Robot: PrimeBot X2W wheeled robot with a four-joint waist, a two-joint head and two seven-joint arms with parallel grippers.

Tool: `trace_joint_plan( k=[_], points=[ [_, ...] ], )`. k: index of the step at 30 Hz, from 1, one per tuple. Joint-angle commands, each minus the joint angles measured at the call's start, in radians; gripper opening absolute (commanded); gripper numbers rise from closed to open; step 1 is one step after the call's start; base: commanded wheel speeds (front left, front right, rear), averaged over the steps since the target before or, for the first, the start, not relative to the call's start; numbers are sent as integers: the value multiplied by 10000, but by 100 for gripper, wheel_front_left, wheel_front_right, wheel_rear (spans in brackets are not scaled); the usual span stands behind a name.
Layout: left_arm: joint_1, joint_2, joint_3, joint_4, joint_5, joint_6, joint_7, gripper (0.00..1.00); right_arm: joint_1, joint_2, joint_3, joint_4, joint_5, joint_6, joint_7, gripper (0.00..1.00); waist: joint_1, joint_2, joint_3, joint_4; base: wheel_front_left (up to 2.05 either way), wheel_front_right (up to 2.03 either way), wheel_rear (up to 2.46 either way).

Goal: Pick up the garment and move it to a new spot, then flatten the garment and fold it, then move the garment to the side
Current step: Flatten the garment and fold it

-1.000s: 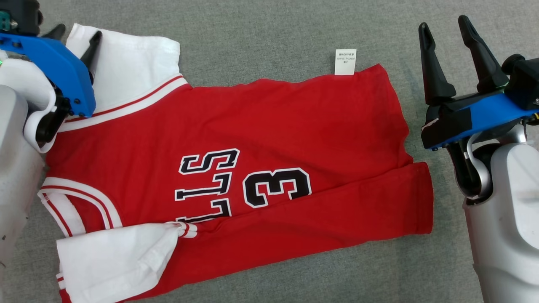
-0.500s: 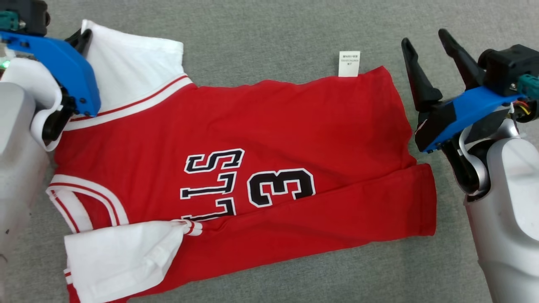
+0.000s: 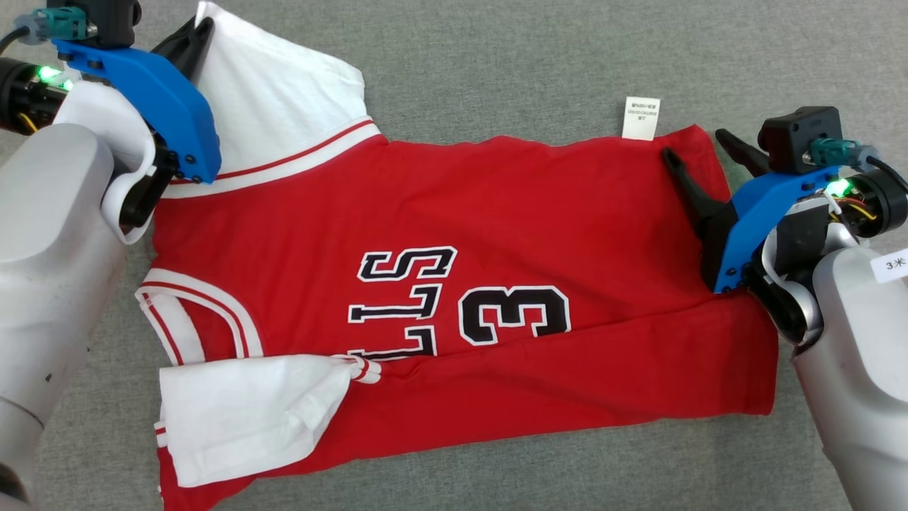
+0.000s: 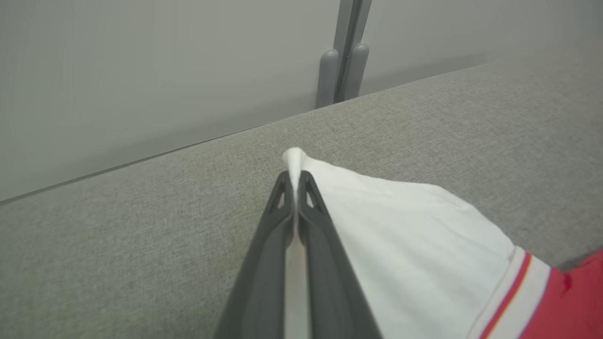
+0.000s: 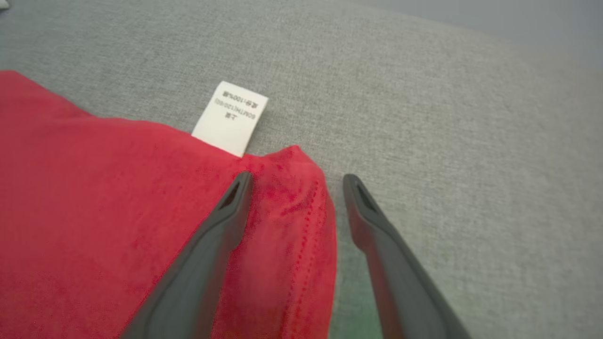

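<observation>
Lying flat on the grey cloth surface [image 3: 496, 468], the red garment [image 3: 496, 213] has its near edge folded over lengthwise, with a white sleeve [image 3: 241, 411] doubled onto it at near left. Farther back, the right gripper [image 5: 294, 181] straddles the far right hem corner, jaws wide, one finger over red fabric, one over bare surface. A care label [image 5: 230, 118] projects just beyond. At far left, the left gripper [image 4: 295, 176] is pinched tight on the far sleeve [image 4: 400, 235] at its tip; a grey post [image 4: 341, 61] stands behind.

Lower corner of the garment [image 3: 496, 213] off the bottom edge; label [image 3: 640, 118] print illegible.
</observation>
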Motion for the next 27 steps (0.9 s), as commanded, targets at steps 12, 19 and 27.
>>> trace_joint_plan(
  k=[12,19,27],
  points=[
    [-185,-3,-688,-234,-689,-11,-934,0,-806,-194,-87,1245,124,0,-1001,0,0,0,-266,402,0,0,0],
    [410,226,-1007,-857,-1075,-11,-1694,0,-387,7,-307,1831,10,2,-1931,0,0,0,-857,616,0,0,0],
    [1738,632,-1218,-2001,-1195,87,-2499,0,244,177,-436,2311,32,2,-2710,0,0,0,-1666,844,0,0,0]
  ],
)
